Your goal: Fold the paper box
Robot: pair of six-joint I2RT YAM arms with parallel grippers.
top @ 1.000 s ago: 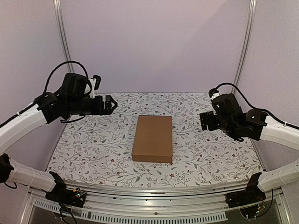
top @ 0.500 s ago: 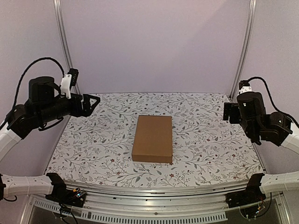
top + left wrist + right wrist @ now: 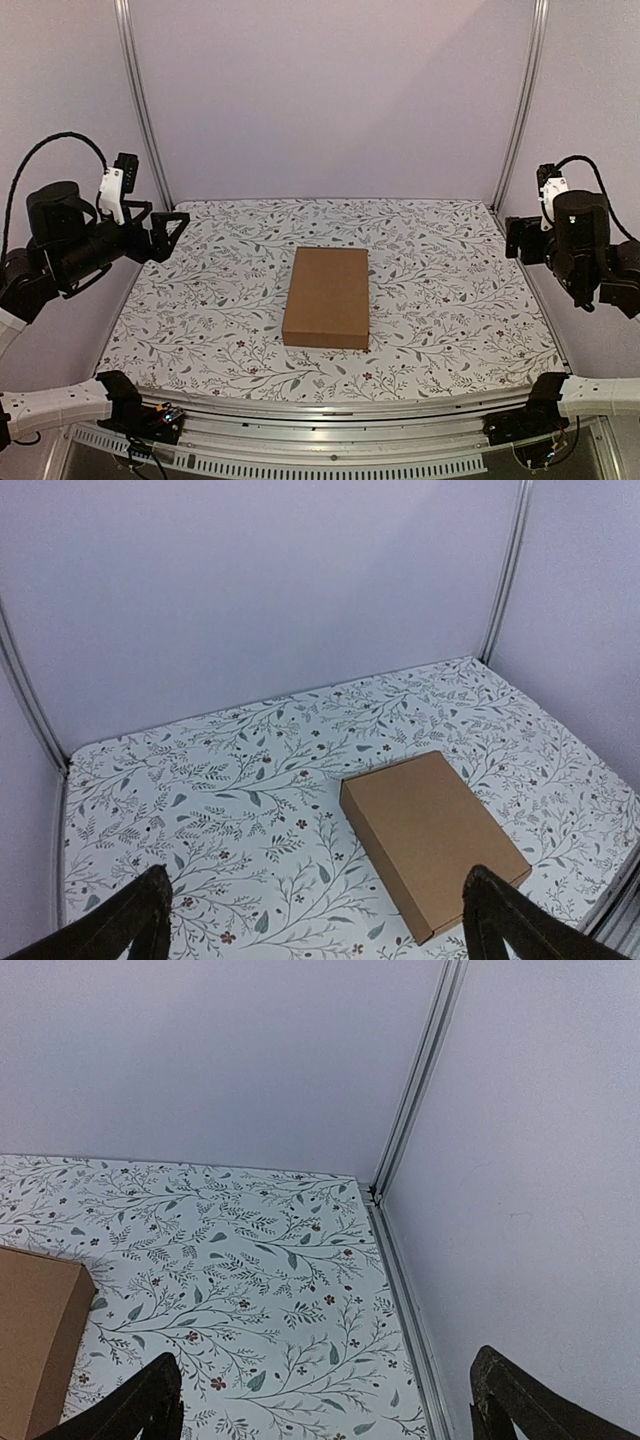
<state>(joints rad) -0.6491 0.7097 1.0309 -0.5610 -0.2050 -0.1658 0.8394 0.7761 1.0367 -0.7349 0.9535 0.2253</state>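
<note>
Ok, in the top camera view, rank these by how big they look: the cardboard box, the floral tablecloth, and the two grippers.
Largest: the floral tablecloth.
Then the cardboard box.
Smallest: the left gripper and right gripper, which look alike; both are raised and angled, so I won't rank them.

Showed the paper box (image 3: 326, 297), plain brown unprinted cardboard, folded shut into a shallow rectangular block. Lay flat at mid-surface (image 3: 450, 300), long sides running from near edge toward far edge.
</note>
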